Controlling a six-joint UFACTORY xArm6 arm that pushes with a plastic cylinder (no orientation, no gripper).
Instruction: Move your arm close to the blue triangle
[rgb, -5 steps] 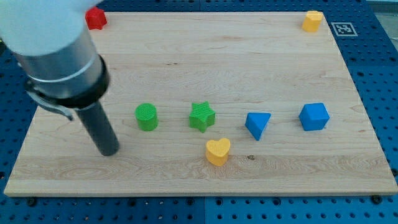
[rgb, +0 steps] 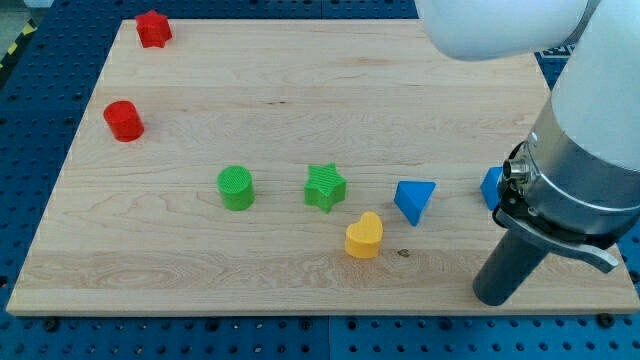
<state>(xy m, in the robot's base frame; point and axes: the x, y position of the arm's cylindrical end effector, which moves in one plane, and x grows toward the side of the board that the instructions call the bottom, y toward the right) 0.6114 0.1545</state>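
My tip (rgb: 492, 298) rests on the desk (rgb: 300, 110) near the view's bottom right; it is a bare rod with no hand. The blue triangle (rgb: 414, 200) lies up-left of it, beside the yellow heart (rgb: 364, 236) and green star (rgb: 325, 187).

Single camera view only, so nothing shared with a second one. Set above the view's bottom edge of the wooden board (rgb: 300, 90), looking down and across at a slant toward the far edge at the view's top. Near enough for the board to fill almost the whole picture, with strips of blue perforated table (rgb: 30, 130) showing round its edges.
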